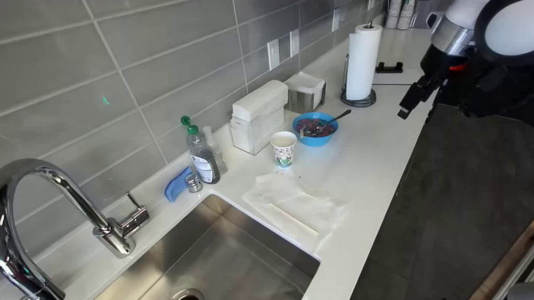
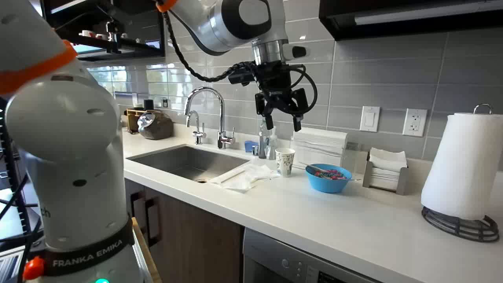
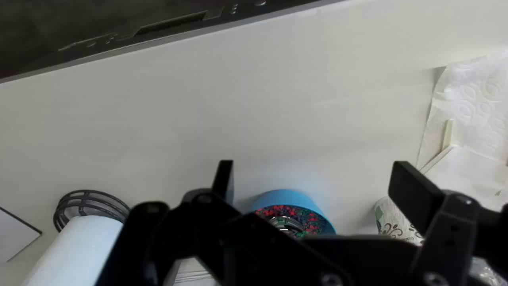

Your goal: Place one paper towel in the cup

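Black two-fingered gripper [image 2: 283, 126]: fingers [image 2: 297, 124] apart. Flat white paper towel [image 1: 295, 206]: below them, farther sideways than white printed paper cup [image 1: 284, 149].

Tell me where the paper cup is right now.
In both exterior views, the paper cup stands upright just left of the blue bowl, on the side toward the sink.

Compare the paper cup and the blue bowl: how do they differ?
The paper cup is white with a printed pattern; the blue bowl shows no print. The blue bowl is wide and squat, the paper cup narrower. The blue bowl holds colorful bits with a utensil handle sticking out; no handle rises from the paper cup. Both stand upright on the counter.
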Controlling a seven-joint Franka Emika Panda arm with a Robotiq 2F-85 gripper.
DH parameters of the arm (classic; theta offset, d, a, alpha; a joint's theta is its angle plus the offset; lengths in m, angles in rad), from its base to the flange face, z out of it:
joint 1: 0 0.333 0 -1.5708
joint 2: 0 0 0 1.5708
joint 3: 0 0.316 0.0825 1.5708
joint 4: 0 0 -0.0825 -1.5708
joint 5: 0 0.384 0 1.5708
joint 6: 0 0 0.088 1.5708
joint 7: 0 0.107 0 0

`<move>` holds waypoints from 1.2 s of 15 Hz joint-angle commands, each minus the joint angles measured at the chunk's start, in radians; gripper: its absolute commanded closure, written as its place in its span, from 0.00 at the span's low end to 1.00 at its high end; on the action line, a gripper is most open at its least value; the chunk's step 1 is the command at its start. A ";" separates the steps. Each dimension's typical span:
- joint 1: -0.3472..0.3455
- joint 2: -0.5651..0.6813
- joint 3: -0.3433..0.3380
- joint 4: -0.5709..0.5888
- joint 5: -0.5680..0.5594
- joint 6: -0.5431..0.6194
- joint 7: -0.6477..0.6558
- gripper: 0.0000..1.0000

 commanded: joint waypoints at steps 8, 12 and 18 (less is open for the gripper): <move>0.004 0.013 0.017 0.009 0.008 -0.022 0.034 0.00; 0.040 0.075 0.117 0.029 0.038 -0.005 0.192 0.00; 0.102 0.276 0.247 0.151 0.109 0.010 0.434 0.00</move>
